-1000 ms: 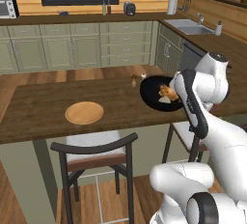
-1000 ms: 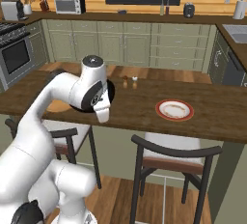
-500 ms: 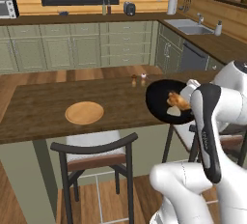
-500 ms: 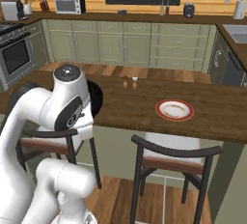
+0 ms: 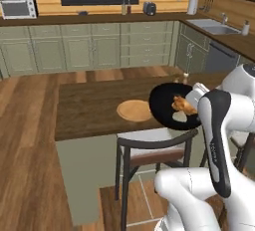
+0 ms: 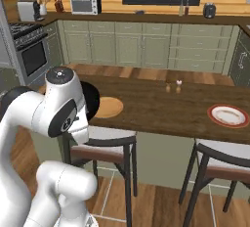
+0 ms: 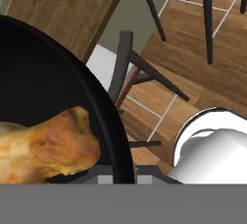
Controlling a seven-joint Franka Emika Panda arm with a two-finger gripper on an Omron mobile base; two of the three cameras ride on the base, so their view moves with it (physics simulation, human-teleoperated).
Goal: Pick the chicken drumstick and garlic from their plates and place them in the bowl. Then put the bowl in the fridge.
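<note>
My gripper [image 7: 120, 172] is shut on the rim of the glossy black bowl [image 5: 167, 103], which hangs tilted above the island's near edge. Inside it lie the golden-brown chicken drumstick [image 5: 184, 106] and the whitish garlic [image 5: 180, 117]. The hand view looks along the bowl [image 7: 43, 83] with the drumstick [image 7: 48, 146] close up. From the right base, the bowl [image 6: 93, 99] peeks out behind my arm. The bare tan wood plate [image 5: 134, 110] rests on the island, as does the white red-rimmed plate [image 6: 228, 115]. The fridge is out of view.
Two small shakers [image 6: 173, 87] stand mid-island. A dark chair [image 5: 152, 150] sits right under the bowl, and another chair [image 6: 222, 160] stands to the right. A stove [image 6: 27, 55] is at the far left. Open wood floor [image 5: 25, 140] lies left of the island.
The whole scene has shifted, so the base has driven left along the island. The arm has swung along with the bowl still held, and the drumstick and garlic stay inside.
</note>
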